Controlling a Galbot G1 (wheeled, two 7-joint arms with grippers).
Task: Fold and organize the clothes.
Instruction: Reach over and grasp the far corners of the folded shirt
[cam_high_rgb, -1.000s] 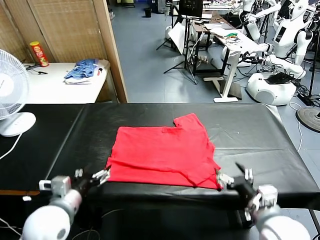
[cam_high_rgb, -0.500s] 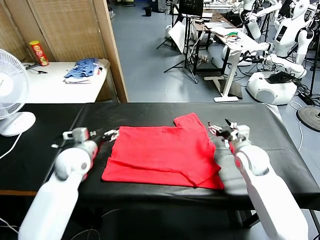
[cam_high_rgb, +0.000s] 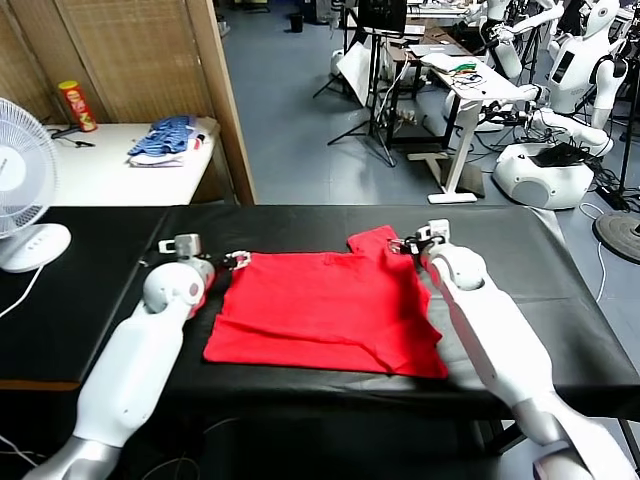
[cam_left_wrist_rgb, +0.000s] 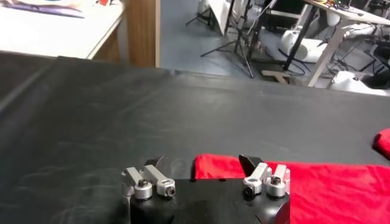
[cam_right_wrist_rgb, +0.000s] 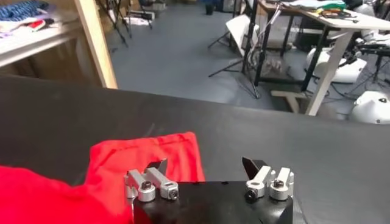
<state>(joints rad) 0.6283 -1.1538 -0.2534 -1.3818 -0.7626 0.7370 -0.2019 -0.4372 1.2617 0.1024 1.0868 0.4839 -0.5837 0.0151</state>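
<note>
Head view shows the red T-shirt lying flat mid-surface, its long axis running left to right. The left hand, fingers apart, sits at the far-left corner; the right hand, also apart, sits over the far-right sleeve. Each hand is equally near its own corner.

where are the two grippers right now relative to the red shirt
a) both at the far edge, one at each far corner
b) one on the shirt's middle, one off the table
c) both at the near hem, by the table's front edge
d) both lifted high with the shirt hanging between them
a: in the head view the left gripper sits at the far left corner of the red T-shirt and the right gripper at the far right corner by the sleeve, both open, with the shirt lying flat on the black table.
</note>
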